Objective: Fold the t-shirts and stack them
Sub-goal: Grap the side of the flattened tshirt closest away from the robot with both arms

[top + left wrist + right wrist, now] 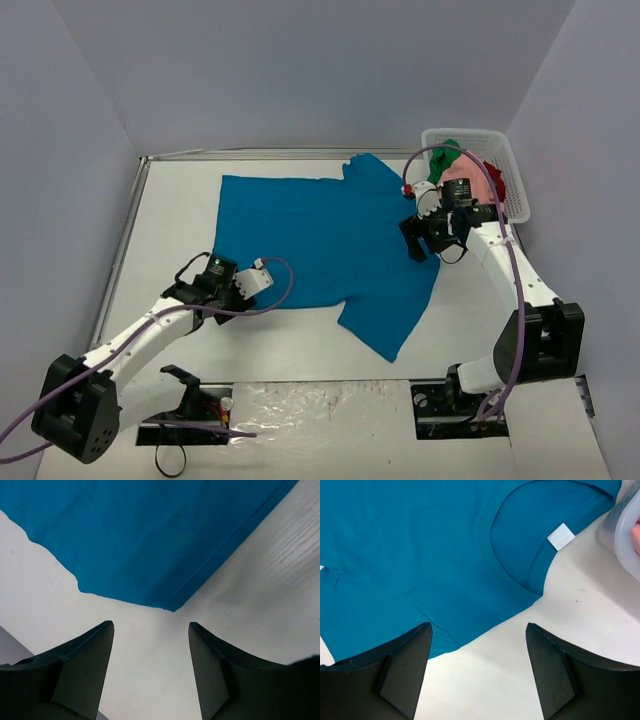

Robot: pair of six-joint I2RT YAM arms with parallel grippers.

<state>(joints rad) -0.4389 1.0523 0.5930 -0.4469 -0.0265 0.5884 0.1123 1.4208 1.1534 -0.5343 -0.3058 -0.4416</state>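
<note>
Teal-blue t-shirt (320,235) lies spread flat on table (180,200), collar end near basket (515,180). Left gripper (150,627) just off its hem corner, right gripper (479,627) beside its collar: both parted, empty. First fold judged pending; next move requires pinching the cloth edges.

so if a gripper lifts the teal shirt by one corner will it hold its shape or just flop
Likely floppy: the teal shirt lies flat and thin with a wavy edge, so the rest should drape and trail. Pushed, it would probably bunch on the table rather than slide.
</note>
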